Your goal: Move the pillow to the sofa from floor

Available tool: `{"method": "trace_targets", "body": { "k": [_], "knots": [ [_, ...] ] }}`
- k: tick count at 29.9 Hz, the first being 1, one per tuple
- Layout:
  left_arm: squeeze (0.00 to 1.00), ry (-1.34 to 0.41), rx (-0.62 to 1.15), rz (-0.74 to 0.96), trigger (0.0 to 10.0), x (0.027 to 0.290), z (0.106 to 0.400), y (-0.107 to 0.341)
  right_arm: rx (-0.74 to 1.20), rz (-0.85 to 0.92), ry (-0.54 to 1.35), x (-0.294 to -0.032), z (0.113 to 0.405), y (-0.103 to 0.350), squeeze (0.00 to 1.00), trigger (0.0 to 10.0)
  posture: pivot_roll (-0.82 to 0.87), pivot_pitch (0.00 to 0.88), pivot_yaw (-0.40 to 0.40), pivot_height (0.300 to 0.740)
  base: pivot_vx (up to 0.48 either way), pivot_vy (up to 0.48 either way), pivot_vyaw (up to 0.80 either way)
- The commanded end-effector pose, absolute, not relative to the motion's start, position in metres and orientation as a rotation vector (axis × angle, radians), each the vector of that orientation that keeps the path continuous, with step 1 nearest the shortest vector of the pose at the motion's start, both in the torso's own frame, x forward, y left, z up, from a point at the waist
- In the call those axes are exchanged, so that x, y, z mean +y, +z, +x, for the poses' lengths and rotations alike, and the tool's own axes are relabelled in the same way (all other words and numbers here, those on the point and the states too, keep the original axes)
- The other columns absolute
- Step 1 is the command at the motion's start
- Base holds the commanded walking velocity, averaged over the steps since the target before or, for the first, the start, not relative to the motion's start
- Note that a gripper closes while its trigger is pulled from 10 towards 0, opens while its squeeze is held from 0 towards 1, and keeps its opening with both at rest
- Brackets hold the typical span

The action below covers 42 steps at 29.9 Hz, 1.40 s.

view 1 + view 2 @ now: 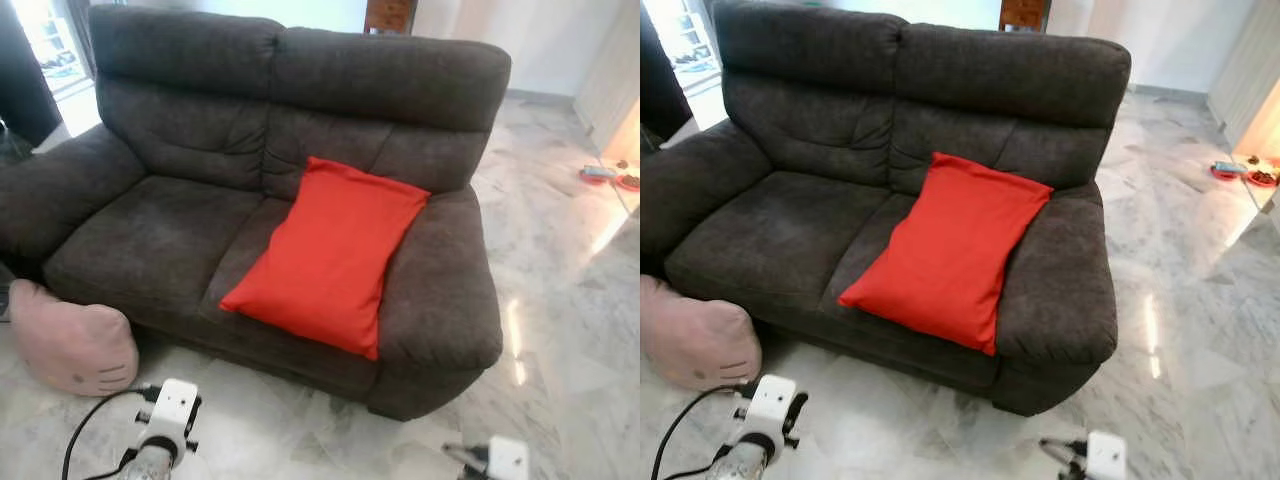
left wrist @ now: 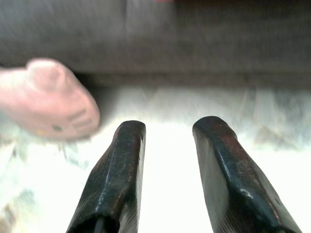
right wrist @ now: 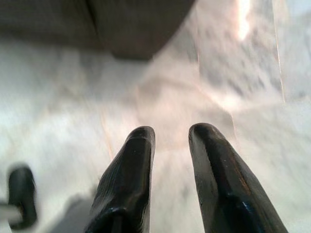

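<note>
A red pillow (image 1: 328,253) rests tilted on the right seat of the dark grey sofa (image 1: 180,130) at frame centre, well above my grippers. My left gripper (image 2: 167,128) and right gripper (image 3: 171,133) hang low over the marble floor (image 1: 560,300), fingers apart, holding nothing. A pink cushion (image 1: 72,343) sits on the floor at lower left.

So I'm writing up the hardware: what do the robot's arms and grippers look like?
Left arm: silver forearm, white boxy wrist block, black cable looping alongside. Right arm: white wrist block with dark fittings. Left gripper and right gripper each have two long, glossy black, round-tipped fingers.
</note>
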<state>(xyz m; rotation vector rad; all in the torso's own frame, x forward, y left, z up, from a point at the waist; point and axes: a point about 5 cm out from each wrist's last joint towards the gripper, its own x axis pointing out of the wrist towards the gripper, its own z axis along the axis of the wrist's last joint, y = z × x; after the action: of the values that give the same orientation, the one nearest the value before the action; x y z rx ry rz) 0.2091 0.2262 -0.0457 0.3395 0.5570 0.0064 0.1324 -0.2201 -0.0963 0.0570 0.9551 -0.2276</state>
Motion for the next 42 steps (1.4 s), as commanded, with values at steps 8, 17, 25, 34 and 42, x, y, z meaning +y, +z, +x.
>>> {"method": "trace_targets", "body": {
  "k": [8,17,25,34,42],
  "knots": [
    [0.00,0.072,0.779,0.268,10.0,0.236,0.171,-0.072,1.015,0.048,-0.214,-0.231,0.136,-0.095,0.00,10.0,0.12,0.000,-0.060,0.740,0.000,0.000,0.00],
    [0.00,0.074,0.807,0.252,10.0,0.238,0.171,-0.073,1.007,0.067,-0.186,-0.221,0.140,-0.095,0.00,10.0,0.10,0.019,-0.041,0.740,0.000,0.000,0.00],
    [0.00,0.052,0.799,0.254,10.0,0.232,0.180,-0.071,1.008,0.081,-0.214,-0.221,0.139,-0.096,0.00,10.0,0.09,0.033,-0.034,0.740,0.000,0.118,0.00],
    [0.00,0.036,0.803,0.253,10.0,0.227,0.182,-0.072,0.985,0.062,-0.162,-0.224,0.145,-0.093,0.00,10.0,0.09,0.044,-0.044,0.740,0.000,0.144,0.00],
    [0.00,0.041,0.812,0.248,10.0,0.228,0.182,-0.072,0.961,0.057,-0.143,-0.223,0.147,-0.091,0.00,10.0,0.10,0.045,-0.044,0.740,0.000,0.202,0.00]
  ]
}}
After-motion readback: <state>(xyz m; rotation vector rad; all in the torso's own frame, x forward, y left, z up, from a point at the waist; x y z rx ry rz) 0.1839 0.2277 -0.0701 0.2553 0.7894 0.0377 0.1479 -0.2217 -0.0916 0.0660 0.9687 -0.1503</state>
